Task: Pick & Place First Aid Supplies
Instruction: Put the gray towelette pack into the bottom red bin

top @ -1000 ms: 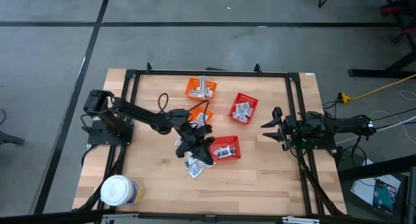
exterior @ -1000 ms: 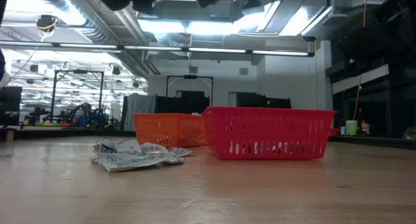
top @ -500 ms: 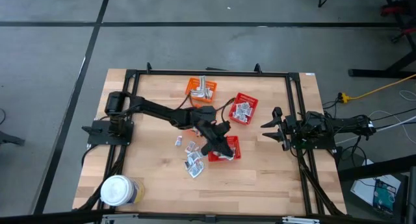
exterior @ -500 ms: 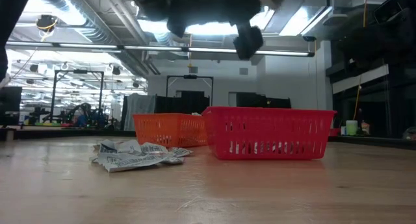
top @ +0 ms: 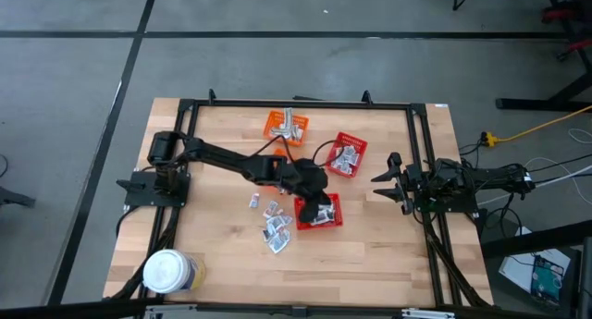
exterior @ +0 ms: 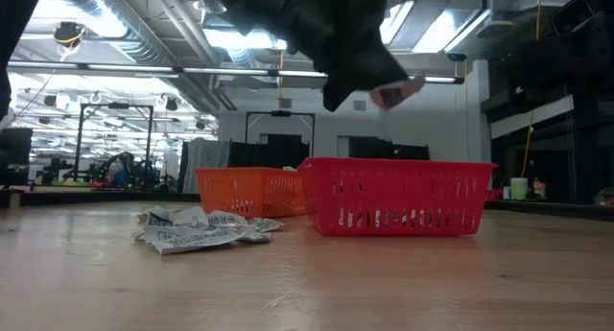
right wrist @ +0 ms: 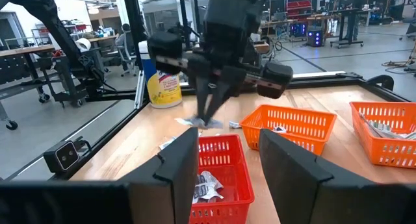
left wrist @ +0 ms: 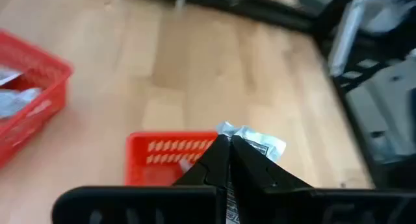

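— Left gripper (left wrist: 229, 144) is pinching a silvery sachet (left wrist: 255, 140) between closed fingertips; the packet is sticking out past the tips, crumpled, print facing up.

— And where is it hanging relative to the drop point?

— Over the near red basket (top: 319, 212), going by the high view. The left gripper (top: 321, 201) is sitting above that basket's middle, so the basket is lying straight below the fingers, not off to a side. In the low view the sachet (exterior: 397, 91) is showing well above the red basket (exterior: 398, 197), with clear air between them.

— So the move is turning on the vertical line only?

— I am judging so: a lowering or a simple opening of the fingers looks enough, since the packet is already hanging inside the basket's outline.

— What about the rest of the supplies?

— A loose heap of sachets (top: 273, 228) is lying on the table (top: 388, 254) just beside that basket, on the left arm's side. Some are already lying inside the basket, as the right wrist view is showing (right wrist: 207, 185).

— Is the other arm any nearer?

— No. Right gripper (top: 381, 182) is waiting well apart at the table's right edge, fingers spread, holding nothing. The left arm is plainly the nearer one for both basket and heap.
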`<state>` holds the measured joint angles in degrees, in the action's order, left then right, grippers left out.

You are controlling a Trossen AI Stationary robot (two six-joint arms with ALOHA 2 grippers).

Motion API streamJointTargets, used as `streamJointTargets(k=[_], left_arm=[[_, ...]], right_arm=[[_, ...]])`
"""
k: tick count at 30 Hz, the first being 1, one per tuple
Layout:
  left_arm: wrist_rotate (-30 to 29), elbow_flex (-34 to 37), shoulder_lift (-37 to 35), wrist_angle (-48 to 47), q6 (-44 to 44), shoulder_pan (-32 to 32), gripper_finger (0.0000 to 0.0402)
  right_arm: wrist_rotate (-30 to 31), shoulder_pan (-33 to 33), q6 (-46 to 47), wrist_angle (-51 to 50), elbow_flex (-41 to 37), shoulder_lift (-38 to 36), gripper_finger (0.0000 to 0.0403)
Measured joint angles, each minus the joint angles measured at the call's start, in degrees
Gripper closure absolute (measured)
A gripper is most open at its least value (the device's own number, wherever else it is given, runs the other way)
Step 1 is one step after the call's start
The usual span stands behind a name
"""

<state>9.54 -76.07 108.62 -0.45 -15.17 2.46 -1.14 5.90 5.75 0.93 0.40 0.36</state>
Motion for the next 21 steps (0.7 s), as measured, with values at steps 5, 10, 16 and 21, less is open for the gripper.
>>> streamJointTargets(k=[5,10,16,21], left_arm=[[-6.84,0.00,0.00,-3.88,0.95,0.50,0.0398],[-7.53,0.00,0.00,-4.61,0.98,0.39,0.0394],[-8.38,0.00,0.00,-4.67,1.90,0.39,0.0364],[-8.53,0.00,-0.01,-7.16,2.00,0.39,0.0328]], right_arm=[[-0.01,0.02,0.01,0.00,0.00,0.00,0.0240],[0.02,0.01,-0.02,0.00,0.01,-0.01,0.0240],[0.01,0.01,-0.01,0.00,0.00,0.00,0.0240],[0.00,0.01,0.00,0.00,0.02,0.00,0.0240]])
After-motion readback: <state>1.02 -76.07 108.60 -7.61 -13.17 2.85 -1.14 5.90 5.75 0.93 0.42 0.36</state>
